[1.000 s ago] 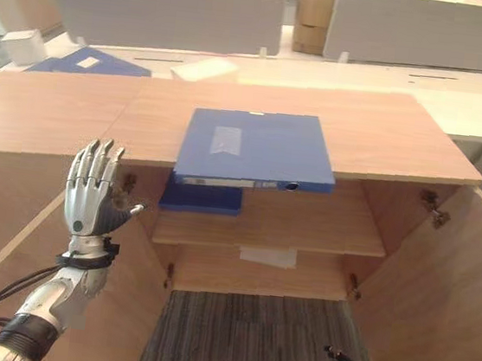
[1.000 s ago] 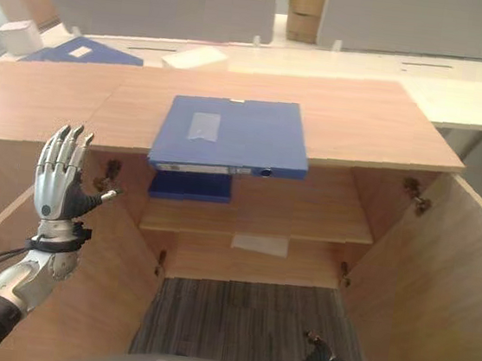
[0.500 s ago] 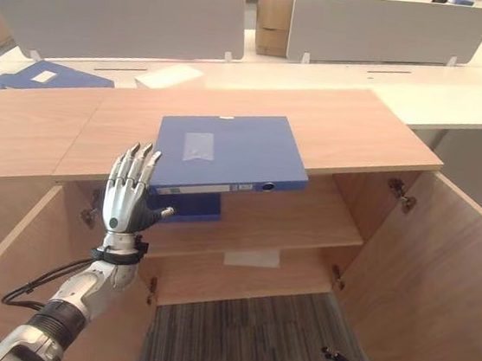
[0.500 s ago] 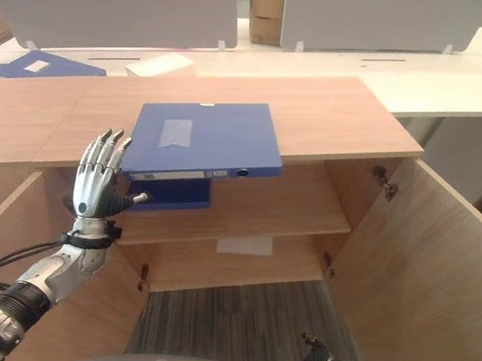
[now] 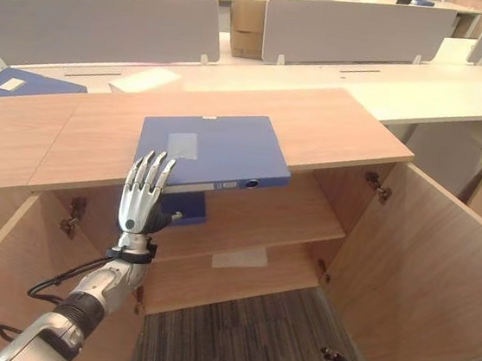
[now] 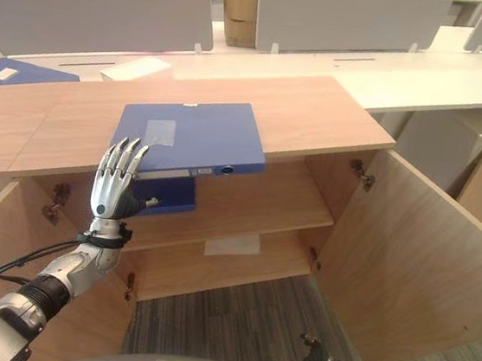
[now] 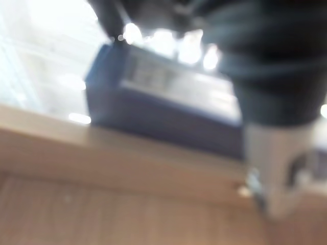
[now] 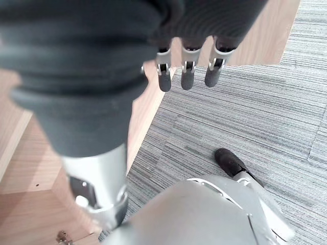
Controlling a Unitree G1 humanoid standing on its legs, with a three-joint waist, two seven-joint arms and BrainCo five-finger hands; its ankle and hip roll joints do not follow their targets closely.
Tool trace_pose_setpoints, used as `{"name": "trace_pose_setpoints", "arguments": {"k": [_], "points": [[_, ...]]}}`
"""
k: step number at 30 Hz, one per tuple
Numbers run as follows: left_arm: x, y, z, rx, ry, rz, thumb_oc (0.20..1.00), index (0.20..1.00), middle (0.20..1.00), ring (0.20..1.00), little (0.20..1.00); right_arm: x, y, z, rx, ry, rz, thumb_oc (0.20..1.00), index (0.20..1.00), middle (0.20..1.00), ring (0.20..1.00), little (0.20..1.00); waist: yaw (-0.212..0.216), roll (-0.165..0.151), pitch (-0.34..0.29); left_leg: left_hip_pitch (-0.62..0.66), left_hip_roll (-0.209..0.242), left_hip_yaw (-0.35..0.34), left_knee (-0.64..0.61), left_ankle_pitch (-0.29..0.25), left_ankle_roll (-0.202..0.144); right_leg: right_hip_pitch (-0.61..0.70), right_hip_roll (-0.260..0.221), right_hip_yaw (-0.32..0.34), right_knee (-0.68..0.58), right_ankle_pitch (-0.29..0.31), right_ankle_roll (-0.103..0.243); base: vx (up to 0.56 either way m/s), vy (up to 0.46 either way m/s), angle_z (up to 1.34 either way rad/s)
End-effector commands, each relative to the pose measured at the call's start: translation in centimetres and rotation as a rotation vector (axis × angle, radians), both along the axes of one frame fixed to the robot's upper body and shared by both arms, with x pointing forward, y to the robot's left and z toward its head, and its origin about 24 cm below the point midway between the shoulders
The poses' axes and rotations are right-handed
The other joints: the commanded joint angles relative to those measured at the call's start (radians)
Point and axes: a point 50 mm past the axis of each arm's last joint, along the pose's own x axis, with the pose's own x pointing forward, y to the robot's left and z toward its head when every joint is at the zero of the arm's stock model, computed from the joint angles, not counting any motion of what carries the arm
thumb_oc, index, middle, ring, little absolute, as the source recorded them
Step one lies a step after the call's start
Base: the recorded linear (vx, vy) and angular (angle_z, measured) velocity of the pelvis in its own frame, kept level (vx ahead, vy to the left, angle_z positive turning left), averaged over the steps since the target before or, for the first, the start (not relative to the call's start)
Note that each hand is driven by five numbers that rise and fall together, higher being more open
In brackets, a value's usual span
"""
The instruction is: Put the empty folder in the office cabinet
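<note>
On top of the open wooden cabinet (image 5: 334,126) lies the blue folder (image 5: 211,149), its spine overhanging the front edge. At that edge, the left hand (image 5: 140,200) is raised with fingers straight and spread, holding nothing. Low beside the cabinet's right door (image 5: 422,271), the right hand (image 8: 186,69) hangs with fingers relaxed.
</note>
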Motion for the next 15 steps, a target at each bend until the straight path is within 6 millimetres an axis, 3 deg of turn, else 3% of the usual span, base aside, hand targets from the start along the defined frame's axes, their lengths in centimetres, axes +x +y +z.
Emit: {"name": "trace_pose_setpoints", "arguments": {"k": [1,5,6,7,15], "points": [[3.0,1.1,3.2,0.069,-0.134,0.045,1.000,1.000,1.000,1.000,1.000,2.7,0.4,0.8,0.006,-0.087,0.053,1.000,1.000,1.000,1.000,1.000,-0.021,-0.008,0.038,0.021,-0.026,-0.005,0.001,-0.094,0.045,0.052,-0.009,0.022,0.003,-0.060,0.033,0.03,0.037,-0.18],[3.4,2.1,3.3,0.104,-0.118,0.078,1.000,1.000,1.000,1.000,1.000,2.7,0.2,0.8,0.003,-0.088,0.062,1.000,1.000,1.000,1.000,1.000,-0.030,-0.006,0.037,0.023,-0.027,0.002,0.001,-0.095,0.047,0.049,-0.009,0.029,0.003,-0.058,0.035,0.02,0.036,-0.11],[3.6,2.5,3.4,0.108,-0.105,0.094,0.922,0.922,0.922,0.922,0.922,2.6,0.1,0.8,0.001,-0.089,0.067,1.000,1.000,1.000,1.000,1.000,-0.034,-0.004,0.036,0.023,-0.028,0.004,0.001,-0.095,0.047,0.049,-0.009,0.031,0.003,-0.058,0.036,0.01,0.038,-0.02],[3.8,3.0,3.4,0.115,-0.078,0.110,0.200,0.200,0.200,0.200,0.200,2.6,0.0,0.9,-0.001,-0.091,0.073,1.000,1.000,1.000,1.000,1.000,-0.038,-0.003,0.036,0.024,-0.028,0.007,0.001,-0.095,0.047,0.048,-0.009,0.032,0.003,-0.057,0.037,0.01,0.040,-0.02],[4.3,3.5,3.9,0.107,-0.079,0.092,0.200,0.200,0.200,0.200,0.200,2.7,-0.3,1.0,-0.004,-0.104,0.064,1.000,1.000,1.000,1.000,1.000,-0.039,0.004,0.034,0.027,-0.033,0.007,0.001,-0.101,0.051,0.050,-0.013,0.028,0.003,-0.060,0.039,0.00,0.018,-0.05]]}}
